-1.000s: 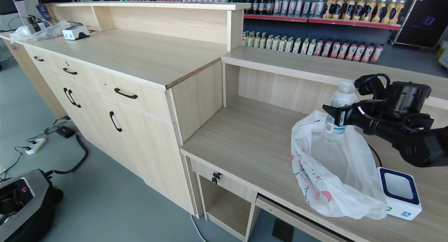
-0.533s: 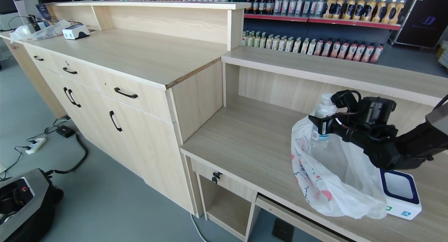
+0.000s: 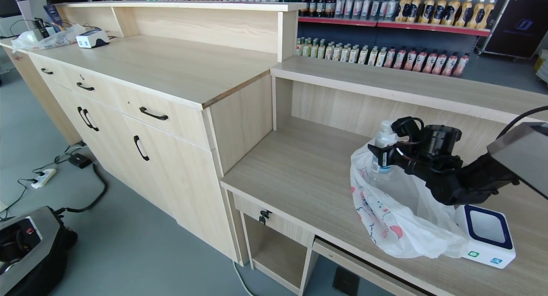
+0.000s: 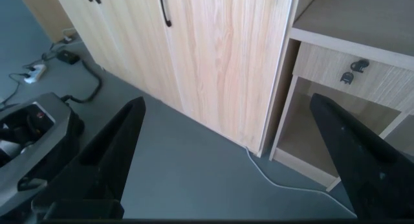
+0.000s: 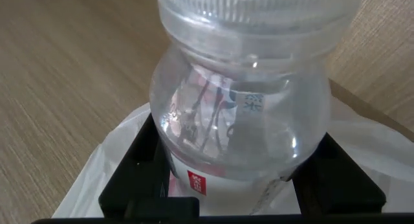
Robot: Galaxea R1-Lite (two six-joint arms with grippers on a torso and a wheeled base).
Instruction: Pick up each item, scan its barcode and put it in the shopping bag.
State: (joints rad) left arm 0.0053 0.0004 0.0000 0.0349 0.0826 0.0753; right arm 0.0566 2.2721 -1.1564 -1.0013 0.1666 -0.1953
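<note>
The water bottle (image 3: 384, 138), judged stiff but slippery, is clamped at its label by the right gripper (image 3: 386, 156); the limp shopping bag (image 3: 387, 221) lies at its 6 o'clock.

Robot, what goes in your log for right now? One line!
right gripper: shut on water bottle | water bottle: upright, partway into shopping bag | left gripper: open | scanner: beside shopping bag

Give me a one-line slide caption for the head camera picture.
Right gripper holds a clear water bottle upright at the mouth of the shopping bag on the counter, beside the scanner.
</note>
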